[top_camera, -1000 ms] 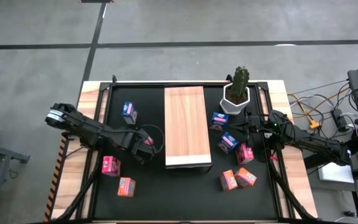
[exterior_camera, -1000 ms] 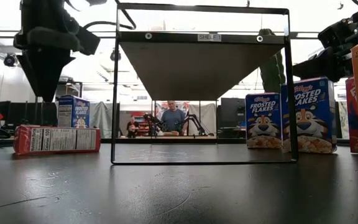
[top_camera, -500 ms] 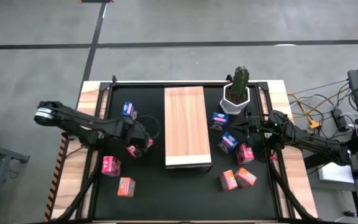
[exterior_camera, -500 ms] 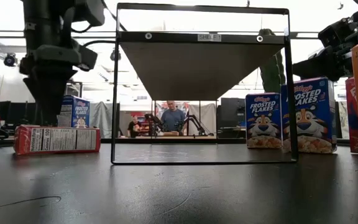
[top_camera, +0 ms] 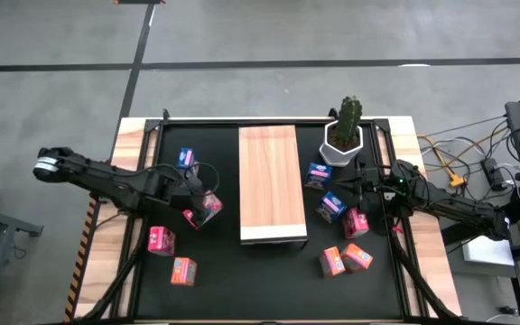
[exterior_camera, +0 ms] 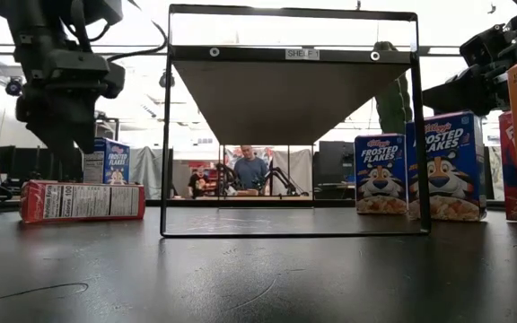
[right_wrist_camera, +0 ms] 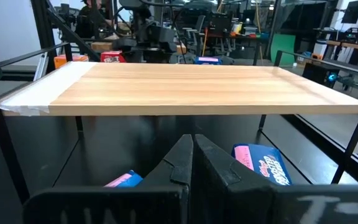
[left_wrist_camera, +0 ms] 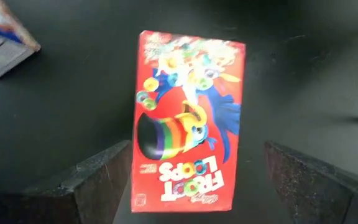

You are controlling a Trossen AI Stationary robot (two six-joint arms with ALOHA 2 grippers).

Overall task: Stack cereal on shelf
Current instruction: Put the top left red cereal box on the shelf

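My left gripper hangs over the black mat at about nine o'clock from the shelf, its fingers spread wide and holding nothing. Straight below it, framed between those two fingers, a red cereal box lies flat on its back with the printed front up; I cannot tell whether the fingers touch it. In the high view that box sits just beside the shelf's long left edge, apart from it. A blue box stands at about eleven o'clock from my gripper, and two more boxes, one pink-red and one orange, lie at about seven o'clock. My right gripper rests low at three o'clock from the shelf, fingers pressed together and empty, facing the board's long edge. Around it are the other boxes: two blue ones, a pink-red one and two orange ones toward five o'clock. The shelf's wooden top carries no box. A potted cactus stands at one o'clock from the shelf.
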